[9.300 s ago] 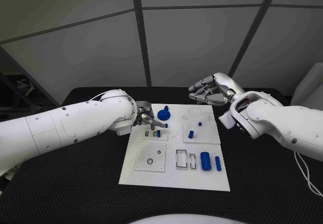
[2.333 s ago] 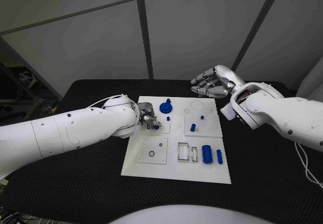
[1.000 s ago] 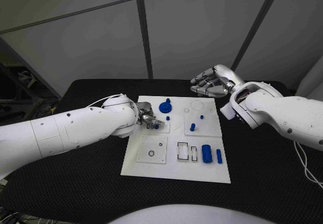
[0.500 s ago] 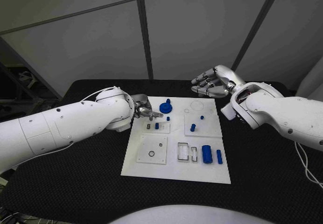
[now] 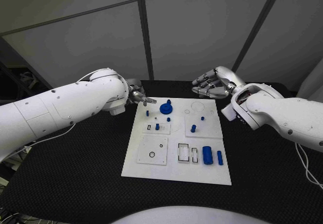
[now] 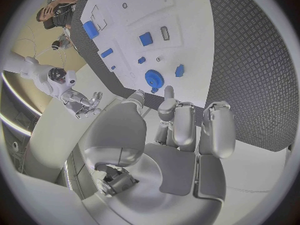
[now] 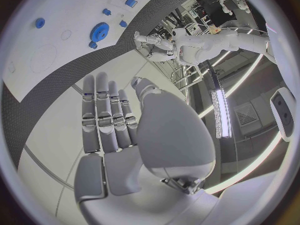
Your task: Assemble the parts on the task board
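The white task board (image 5: 176, 170) lies in the middle of the black table. At its far end stands a blue gear (image 5: 165, 109), with a small blue piece (image 5: 147, 112) beside it. Short blue pegs (image 5: 157, 126) stand in the small plates behind the middle, and one more peg (image 5: 193, 128) stands to their left. A thick blue cylinder (image 5: 206, 155) and a slimmer one (image 5: 219, 157) lie near the right edge. My left hand (image 5: 138, 97) hovers off the board's far left corner, holding nothing; the left wrist view shows this hand (image 6: 184, 130) beside the gear (image 6: 153, 78). My right hand (image 5: 214, 84) hangs empty beyond the far right corner, its fingers (image 7: 106, 115) straight.
A square plate with a small black ring (image 5: 152, 154) sits on the board's near left. Two rectangular slots (image 5: 183, 152) lie beside the cylinders. Black table mat (image 5: 80, 172) surrounds the board on all sides.
My left hand has drawn back from the peg plate to the board's far left corner, leaving the pegs standing uncovered. The right hand has stayed put.
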Robot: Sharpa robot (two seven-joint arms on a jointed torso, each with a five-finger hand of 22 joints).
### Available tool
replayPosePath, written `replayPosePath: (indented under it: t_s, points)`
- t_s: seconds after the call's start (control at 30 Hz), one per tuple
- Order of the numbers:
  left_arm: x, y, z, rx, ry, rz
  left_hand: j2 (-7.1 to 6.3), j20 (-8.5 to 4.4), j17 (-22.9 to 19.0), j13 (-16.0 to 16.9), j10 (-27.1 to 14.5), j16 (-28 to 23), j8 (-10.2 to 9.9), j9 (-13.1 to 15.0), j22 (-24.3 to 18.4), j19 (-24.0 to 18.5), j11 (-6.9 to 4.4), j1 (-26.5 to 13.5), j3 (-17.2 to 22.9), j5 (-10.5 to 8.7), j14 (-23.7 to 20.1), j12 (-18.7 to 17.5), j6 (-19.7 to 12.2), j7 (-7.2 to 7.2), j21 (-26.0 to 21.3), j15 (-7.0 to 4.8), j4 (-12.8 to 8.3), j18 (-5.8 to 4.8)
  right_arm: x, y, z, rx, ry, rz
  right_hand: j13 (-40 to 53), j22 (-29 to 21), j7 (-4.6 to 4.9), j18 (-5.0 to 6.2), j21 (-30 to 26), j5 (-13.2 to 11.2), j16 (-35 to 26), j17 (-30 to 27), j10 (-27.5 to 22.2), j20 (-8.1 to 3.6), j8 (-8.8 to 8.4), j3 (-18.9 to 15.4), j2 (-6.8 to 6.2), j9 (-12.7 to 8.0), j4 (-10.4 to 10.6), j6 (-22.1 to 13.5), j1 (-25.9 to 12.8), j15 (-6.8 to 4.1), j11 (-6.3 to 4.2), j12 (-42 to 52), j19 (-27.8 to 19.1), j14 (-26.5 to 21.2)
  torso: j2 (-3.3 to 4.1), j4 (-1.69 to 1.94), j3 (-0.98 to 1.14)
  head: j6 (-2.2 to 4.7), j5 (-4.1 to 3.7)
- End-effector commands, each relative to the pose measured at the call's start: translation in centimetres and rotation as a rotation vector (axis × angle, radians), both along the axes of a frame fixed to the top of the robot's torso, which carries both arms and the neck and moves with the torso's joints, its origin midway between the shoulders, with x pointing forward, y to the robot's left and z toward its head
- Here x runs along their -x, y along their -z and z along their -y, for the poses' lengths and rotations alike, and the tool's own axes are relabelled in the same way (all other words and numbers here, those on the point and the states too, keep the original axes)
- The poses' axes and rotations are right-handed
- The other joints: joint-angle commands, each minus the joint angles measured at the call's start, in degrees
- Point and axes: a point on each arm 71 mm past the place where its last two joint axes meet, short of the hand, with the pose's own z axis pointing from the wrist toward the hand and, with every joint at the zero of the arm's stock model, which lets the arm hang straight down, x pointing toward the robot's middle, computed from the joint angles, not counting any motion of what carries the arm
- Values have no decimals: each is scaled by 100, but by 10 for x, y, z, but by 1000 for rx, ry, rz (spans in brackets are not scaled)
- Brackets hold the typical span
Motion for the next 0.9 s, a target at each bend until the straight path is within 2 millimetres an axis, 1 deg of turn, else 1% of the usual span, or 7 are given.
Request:
replayPosePath:
  t_s: [0.03, 0.17, 0.3, 0.47, 0.7, 0.77, 0.9]
  points:
    - [-8, 3, -1, -36, 16, -55, -3, 12, 6, -47, -69, -33, -91, -54, 495, -56, 12, 105, -79, 16, 165, -48, -31, 50, -30, 61, 14, -40, 0, -1, -2, -3, -9, -2, -5, -5, 8, 43, -39, 34, -29, -8, -43, 13, -30, 1, -23, -5, 43, -31, -46, 1, 4, -28, -10, -33, 8, -2, -1, 8, 6]
    - [-17, 6, -3, -51, -1, -65, 11, 20, 5, -56, -78, -36, -127, -82, 497, -56, 20, 150, -118, 17, 163, -53, -29, 58, -33, 69, 16, -40, 0, -1, -2, -2, -11, -3, -7, -7, 8, 44, -43, 35, -32, -8, -44, 14, -30, 3, -21, -5, 41, -31, -42, 1, 4, -28, -10, -33, 10, -6, -3, 10, 12]
    - [-23, 11, -3, -71, -8, -83, 21, 24, 3, -60, -82, -39, -145, -97, 504, -51, 23, 180, -139, 18, 161, -54, -21, 61, -29, 72, 14, -41, 0, -1, -3, -2, -12, -4, -7, -7, 8, 44, -43, 35, -32, -8, -44, 14, -30, 3, -21, -5, 41, -31, -42, 1, 4, -28, -10, -33, 7, 1, 0, 3, 17]
    - [-26, 17, -1, -98, 0, -115, 39, 29, 2, -60, -83, -41, -167, -118, 516, -43, 25, 235, -170, 18, 160, -49, 2, 61, -23, 75, 7, -44, 0, -1, -4, -2, -14, -4, -7, -7, 8, 44, -43, 35, -32, -8, -44, 14, -30, 3, -21, -5, 41, -31, -42, 1, 4, -28, -10, -33, 3, 2, -3, -16, 17]
    - [-28, 27, 0, -128, 5, -151, 72, 32, 7, -49, -74, -35, -184, -138, 547, -17, 21, 295, -198, 19, 161, -34, 41, 55, 1, 74, 1, -52, 0, -1, -5, -3, -16, -5, -15, -14, 8, 45, -56, 41, -44, -10, -48, 17, -27, 9, -17, -4, 31, -32, -28, 2, 3, -26, -11, -38, -2, 1, -1, -35, 24]
    - [-28, 30, 1, -132, 5, -157, 83, 32, 7, -53, -76, -35, -188, -143, 547, -18, 20, 310, -203, 19, 161, -36, 50, 54, 0, 73, 0, -51, 0, -1, -5, -3, -17, -5, -16, -16, 8, 46, -58, 42, -46, -11, -48, 17, -27, 11, -16, -3, 30, -32, -25, 2, 3, -25, -12, -39, 1, -5, 1, -43, 19]
    - [-28, 31, 2, -135, 7, -162, 98, 33, 10, -47, -72, -33, -191, -148, 550, -16, 18, 328, -212, 20, 162, -29, 67, 52, 1, 72, -1, -52, 0, -1, -6, -3, -18, -4, -18, -17, 8, 46, -61, 44, -48, -11, -47, 18, -26, 13, -13, -3, 28, -32, -22, 2, 2, -24, -11, -39, 2, -1, 0, -53, 5]
